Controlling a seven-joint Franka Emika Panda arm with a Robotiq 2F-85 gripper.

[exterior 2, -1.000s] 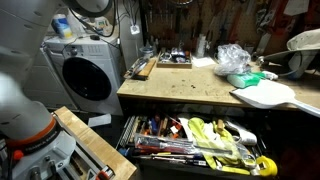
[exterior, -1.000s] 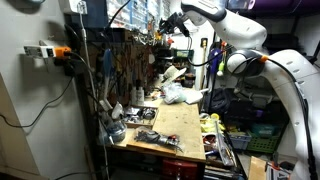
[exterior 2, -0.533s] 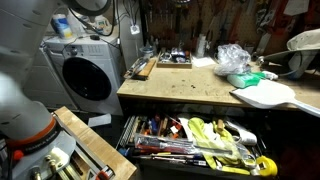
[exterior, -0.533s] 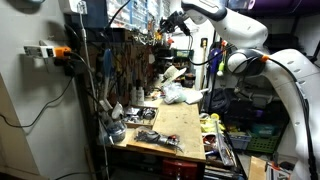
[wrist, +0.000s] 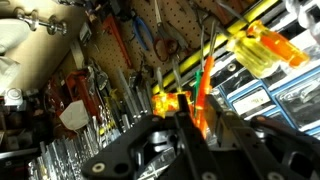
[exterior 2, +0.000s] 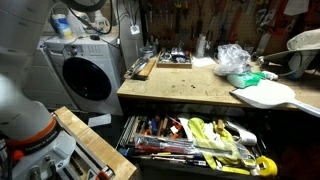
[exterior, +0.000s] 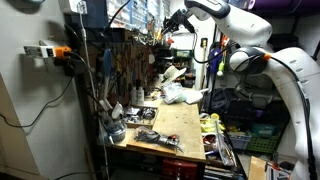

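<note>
My gripper (exterior: 174, 21) is raised high against the tool pegboard (exterior: 135, 60) behind the workbench. In the wrist view my gripper (wrist: 208, 125) has its two dark fingers (wrist: 188, 131) close on either side of a slim orange screwdriver (wrist: 204, 92) that hangs on the tool rack. It looks gripped. A glowing orange handle (wrist: 168, 103) sits just to its left. A yellow and orange screwdriver (wrist: 262, 50) hangs above to the right. The gripper does not show in the low exterior view.
A wooden workbench (exterior: 172, 125) carries a crumpled plastic bag (exterior 2: 232, 58), a white board (exterior 2: 265, 96) and small tools. Its open drawer (exterior 2: 190, 138) is full of tools. A washing machine (exterior 2: 85, 75) stands beside it. Pliers and wrenches (wrist: 90, 95) crowd the pegboard.
The arm has shifted slightly up and to the right by the pegboard. Nothing on the bench has moved.
</note>
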